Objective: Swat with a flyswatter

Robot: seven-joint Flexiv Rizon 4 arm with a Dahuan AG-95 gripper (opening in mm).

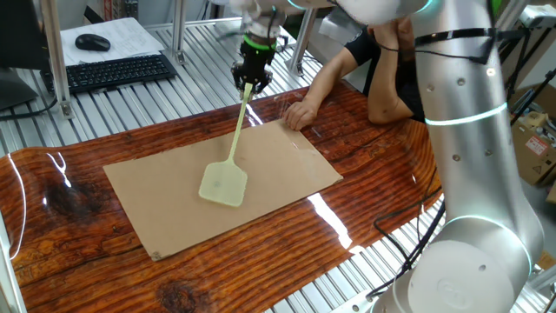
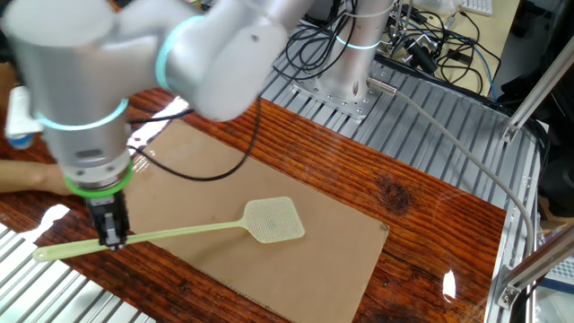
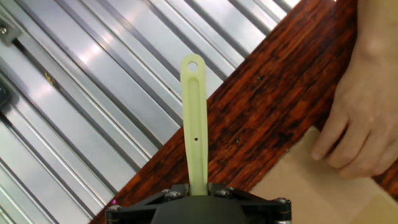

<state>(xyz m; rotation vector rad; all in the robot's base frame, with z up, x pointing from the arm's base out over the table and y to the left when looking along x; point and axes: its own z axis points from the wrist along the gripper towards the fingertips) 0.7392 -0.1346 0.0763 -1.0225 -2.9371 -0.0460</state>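
Note:
The pale yellow-green flyswatter (image 1: 233, 148) slopes down from my gripper to the cardboard sheet (image 1: 287, 165). Its square mesh head (image 1: 223, 185) lies on or just above the sheet's middle. My gripper (image 1: 251, 83) is shut on the flyswatter's thin handle near its far end. In the other fixed view my gripper (image 2: 111, 237) holds the handle (image 2: 179, 231) near the table's edge, and the mesh head (image 2: 273, 220) is over the cardboard (image 2: 341, 251). In the hand view the handle end (image 3: 194, 118), with its hanging hole, sticks out past my gripper (image 3: 198, 188).
A person's hand (image 1: 300, 113) rests on the far corner of the cardboard; it also shows in the hand view (image 3: 364, 118). A keyboard (image 1: 117, 71) and mouse (image 1: 92, 42) lie on the side bench. The wooden table (image 1: 382, 174) sits on ribbed aluminium.

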